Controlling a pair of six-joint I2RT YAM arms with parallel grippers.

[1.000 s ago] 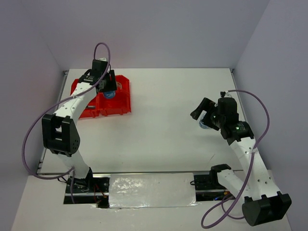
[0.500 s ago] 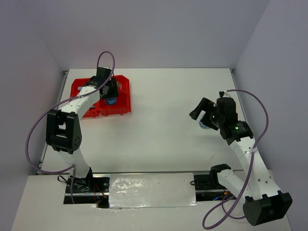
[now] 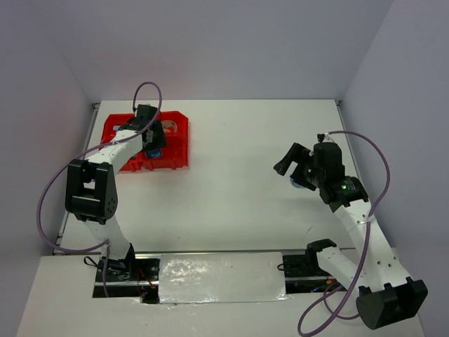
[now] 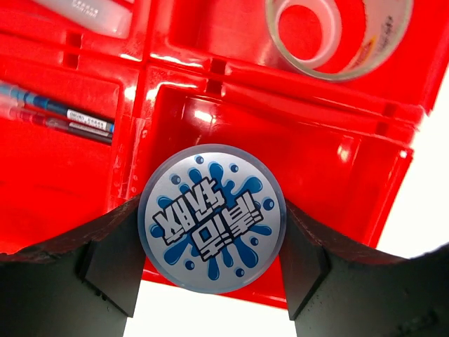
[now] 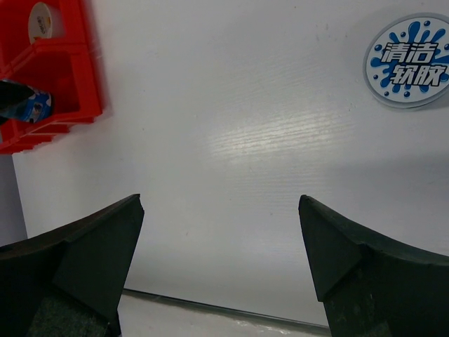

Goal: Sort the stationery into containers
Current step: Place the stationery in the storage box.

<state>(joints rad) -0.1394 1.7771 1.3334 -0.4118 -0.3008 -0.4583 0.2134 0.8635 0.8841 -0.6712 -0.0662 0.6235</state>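
A round blue-white tub (image 4: pixel 212 210) sits between the jaws of my left gripper (image 4: pixel 212 239), which is shut on it. It hangs over the near right compartment of the red containers (image 4: pixel 382 165). In the other compartments lie a clear tape ring (image 4: pixel 337 31), thin blue and red pens (image 4: pixel 59 116) and a pale stick (image 4: pixel 88 14). In the top view the left gripper (image 3: pixel 153 140) is over the containers (image 3: pixel 179 144). My right gripper (image 5: pixel 219 203) is open and empty above the bare table. A second blue-white tub (image 5: pixel 409 62) lies on the table ahead of it to the right.
The containers (image 5: pixel 52 77) show far off at the right wrist view's upper left. White walls close the table at the back and sides. The arm bases and a foil-covered strip (image 3: pixel 221 277) line the near edge.
My left gripper has shifted a little toward the near left over the containers, still holding the tub. The right arm has barely moved.
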